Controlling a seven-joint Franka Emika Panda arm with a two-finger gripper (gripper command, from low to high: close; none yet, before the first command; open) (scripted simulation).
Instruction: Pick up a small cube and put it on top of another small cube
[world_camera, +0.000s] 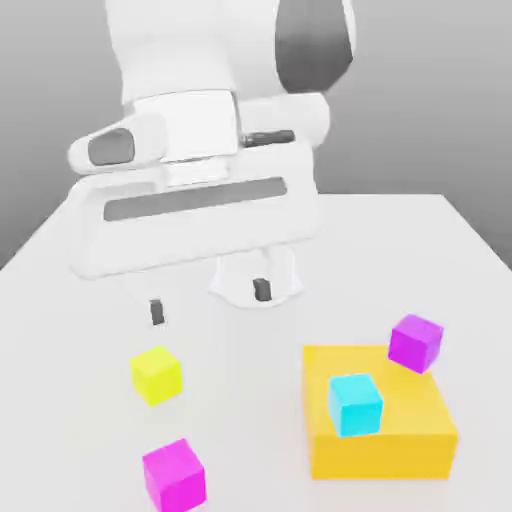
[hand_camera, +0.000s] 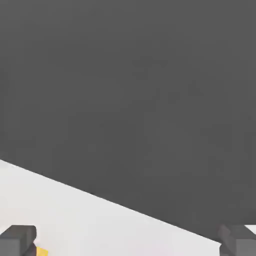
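While hovering above table (world_camera: 60, 300), gripper (world_camera: 208, 301) spread wide, pinching nothing. Magenta cube (world_camera: 174, 473) at 6 o'clock from yellow cube (world_camera: 156, 375). Purple cube (world_camera: 415, 342) at orange block (world_camera: 420, 440) far corner, 1 o'clock from cyan cube (world_camera: 355, 404).

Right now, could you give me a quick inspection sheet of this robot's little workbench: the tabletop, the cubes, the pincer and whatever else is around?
Surface: white table, flat and plain.
Job's things: magenta cube on the table near the front; purple cube at the far corner of the orange block, whether on it or behind it I cannot tell.
Clutter: yellow cube on the table beyond the magenta one; cyan cube on top of the orange block.
Grippers: pincer open, empty, hanging above the table beyond the yellow cube, touching nothing.
Cables: nothing seen.
Surroundings: plain grey backdrop, nothing else seen.
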